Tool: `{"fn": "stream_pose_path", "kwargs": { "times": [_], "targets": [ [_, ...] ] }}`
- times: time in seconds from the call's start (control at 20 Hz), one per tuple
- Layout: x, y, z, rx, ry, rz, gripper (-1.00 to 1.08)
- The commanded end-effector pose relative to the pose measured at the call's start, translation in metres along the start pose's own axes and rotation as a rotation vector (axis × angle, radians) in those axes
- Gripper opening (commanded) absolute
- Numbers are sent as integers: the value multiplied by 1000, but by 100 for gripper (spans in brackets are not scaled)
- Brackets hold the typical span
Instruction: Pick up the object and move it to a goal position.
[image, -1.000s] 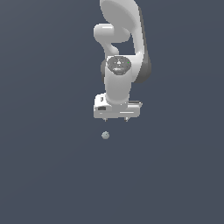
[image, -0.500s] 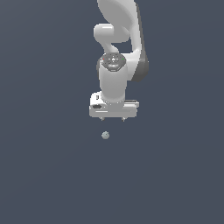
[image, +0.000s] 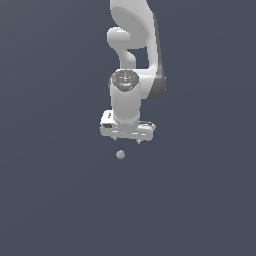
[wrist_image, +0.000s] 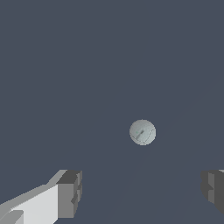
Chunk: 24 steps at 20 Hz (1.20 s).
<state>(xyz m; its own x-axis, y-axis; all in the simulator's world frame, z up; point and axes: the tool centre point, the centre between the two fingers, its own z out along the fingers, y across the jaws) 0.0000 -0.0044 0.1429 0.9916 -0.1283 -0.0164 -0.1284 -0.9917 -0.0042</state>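
I see the small grey ball lying by itself on the plain dark floor, just under my gripper and not touching it. In the wrist view the two fingers stand far apart with nothing between them, and the ball sits a bit ahead of the gap. So I think nothing is done yet: I must go down, close on the ball, lift it and carry it to the goal, which I cannot see marked anywhere.
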Motion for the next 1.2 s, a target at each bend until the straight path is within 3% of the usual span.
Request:
{"fn": "stream_pose_path", "kwargs": {
  "times": [0.0, 0.6, 1.15],
  "targets": [
    [2, 4, 11, 1, 2, 53, 100],
    [11, 27, 63, 0, 14, 311, 100],
    [12, 31, 74, -1, 16, 348, 100]
  ]
}}
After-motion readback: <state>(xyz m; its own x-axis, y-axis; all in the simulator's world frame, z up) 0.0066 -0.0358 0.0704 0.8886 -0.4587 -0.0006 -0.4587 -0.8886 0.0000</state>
